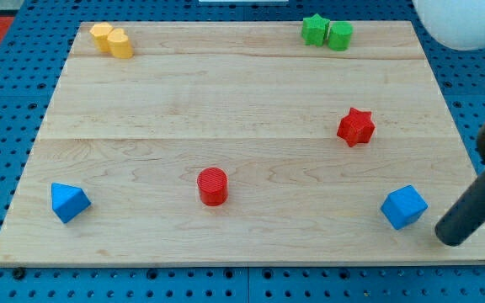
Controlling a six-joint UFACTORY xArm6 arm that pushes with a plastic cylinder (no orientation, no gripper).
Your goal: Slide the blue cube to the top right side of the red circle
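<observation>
The blue cube point(403, 207) lies near the board's bottom right corner. The red circle, a short red cylinder point(212, 186), stands left of it, near the bottom middle of the board. My tip point(451, 236) is at the end of the dark rod that comes in from the view's right edge. It sits just right of and slightly below the blue cube, a small gap apart from it.
A red star point(356, 126) lies above and left of the blue cube. A blue triangular block point(68, 202) is at the bottom left. Two yellow blocks point(111, 39) sit at the top left. A green star point(314, 29) and a green block point(339, 35) sit at the top right.
</observation>
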